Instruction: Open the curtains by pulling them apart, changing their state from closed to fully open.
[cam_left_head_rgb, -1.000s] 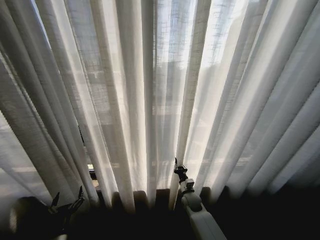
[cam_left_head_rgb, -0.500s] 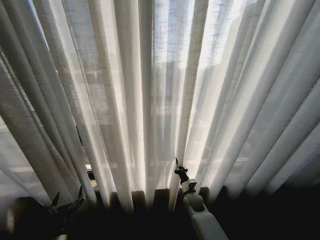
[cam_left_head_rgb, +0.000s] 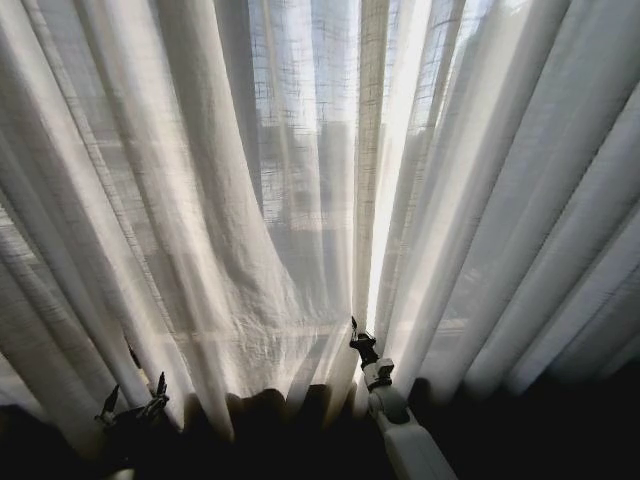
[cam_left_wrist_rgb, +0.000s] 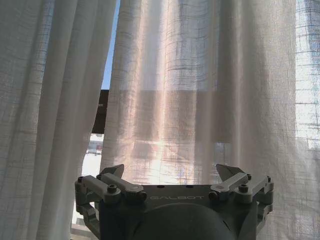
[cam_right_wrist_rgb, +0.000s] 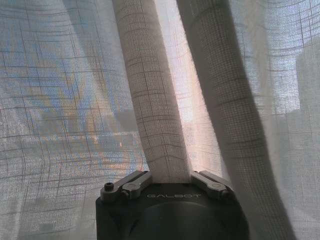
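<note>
You are at the grasp-and-pull stage, with the curtains (cam_left_head_rgb: 300, 200) hanging right in front of the head camera, still drawn across most of the window and only a thin bright seam showing near the middle. Your right gripper (cam_left_head_rgb: 354, 335) is low and just right of centre, at the foot of that seam, and the right wrist view shows its jaws closed around one rolled pleat (cam_right_wrist_rgb: 152, 110), the fabric rising straight up out of the grip between the two finger links. So that hand is clamped on the curtain edge. Your left gripper (cam_left_head_rgb: 135, 400) sits low on the left, close against the folds, and in the left wrist view its fingers (cam_left_wrist_rgb: 116, 185) are spread wide with nothing between them; a narrow gap (cam_left_wrist_rgb: 107, 60) in the fabric shows sky and a dark frame bar (cam_left_wrist_rgb: 101, 107) beyond. The cloth to the left of the seam looks slack and billowed rather than bunched. Judging from this, very little of the opening is done. Your next move probably calls for a steady sideways sweep of the right arm to carry its held pleat outward, and for the left hand to close on a fold before it can pull the other way.
</note>
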